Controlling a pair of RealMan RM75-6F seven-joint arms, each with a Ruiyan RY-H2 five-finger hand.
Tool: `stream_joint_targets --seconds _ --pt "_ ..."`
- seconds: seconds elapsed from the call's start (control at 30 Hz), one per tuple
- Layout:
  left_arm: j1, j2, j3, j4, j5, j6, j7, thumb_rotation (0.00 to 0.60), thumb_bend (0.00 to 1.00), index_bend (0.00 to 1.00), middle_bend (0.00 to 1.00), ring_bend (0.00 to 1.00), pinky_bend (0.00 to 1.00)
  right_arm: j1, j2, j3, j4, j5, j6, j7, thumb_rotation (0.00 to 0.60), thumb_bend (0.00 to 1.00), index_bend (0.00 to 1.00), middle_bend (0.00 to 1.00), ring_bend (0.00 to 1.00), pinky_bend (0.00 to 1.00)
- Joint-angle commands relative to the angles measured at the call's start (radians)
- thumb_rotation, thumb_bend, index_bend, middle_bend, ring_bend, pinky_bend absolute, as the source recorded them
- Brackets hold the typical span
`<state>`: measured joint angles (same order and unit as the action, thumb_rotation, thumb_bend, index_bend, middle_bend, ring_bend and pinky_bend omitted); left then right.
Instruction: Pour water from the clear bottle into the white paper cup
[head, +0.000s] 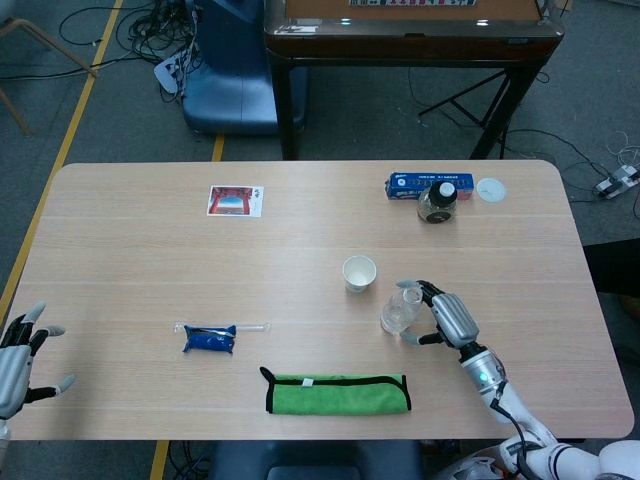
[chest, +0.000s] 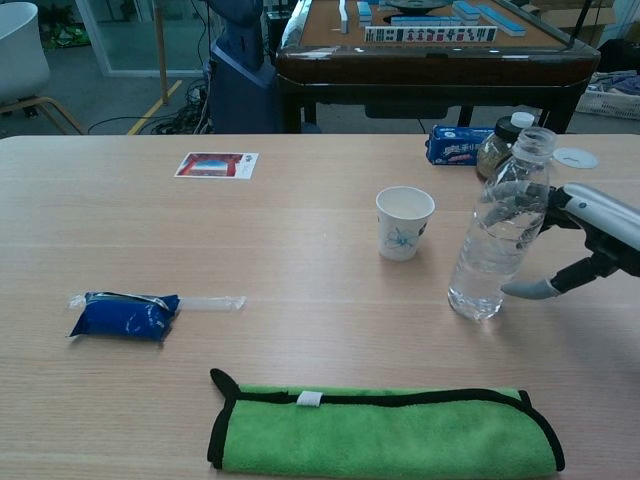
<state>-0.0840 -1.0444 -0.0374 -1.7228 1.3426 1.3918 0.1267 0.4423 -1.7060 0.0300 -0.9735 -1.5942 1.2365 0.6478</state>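
Observation:
The clear bottle (head: 400, 310) (chest: 497, 240), uncapped and leaning slightly, is on the table just right of the white paper cup (head: 359, 272) (chest: 404, 222). My right hand (head: 450, 318) (chest: 595, 225) is closing around it from the right. Its fingers wrap behind the upper body and its thumb reaches the lower part. The cup stands upright and looks empty. My left hand (head: 20, 355) hovers at the table's near left corner, fingers spread and holding nothing; it shows only in the head view.
A folded green towel (head: 337, 392) (chest: 385, 432) lies along the front edge. A blue packet (head: 210, 339) lies to the left, a picture card (head: 235, 200) further back. A jar (head: 437, 203), a blue box (head: 420, 184) and a white lid (head: 490, 189) sit at the back right.

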Motion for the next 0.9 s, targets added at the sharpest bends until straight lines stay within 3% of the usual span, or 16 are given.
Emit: stream_joint_targets --seconds 0.03,0.43,0.9 --pt "0.000 0.000 0.001 0.000 0.000 -0.001 0.001 0.600 0.10 0.31 0.00 0.06 0.44 0.003 -0.020 -0.002 0.026 0.000 0.004 0.024 0.600 0.00 0.22 0.31 0.21 0.36" --pt "-0.002 0.002 0.001 -0.006 -0.005 -0.006 0.003 0.600 0.10 0.31 0.00 0.06 0.44 0.014 -0.082 -0.003 0.120 0.005 0.005 0.110 0.600 0.00 0.30 0.38 0.28 0.37" --pt "0.001 0.005 0.003 -0.008 -0.008 -0.006 0.003 0.600 0.10 0.31 0.00 0.06 0.44 0.023 -0.107 0.012 0.152 0.034 -0.013 0.108 0.600 0.00 0.44 0.50 0.39 0.44"
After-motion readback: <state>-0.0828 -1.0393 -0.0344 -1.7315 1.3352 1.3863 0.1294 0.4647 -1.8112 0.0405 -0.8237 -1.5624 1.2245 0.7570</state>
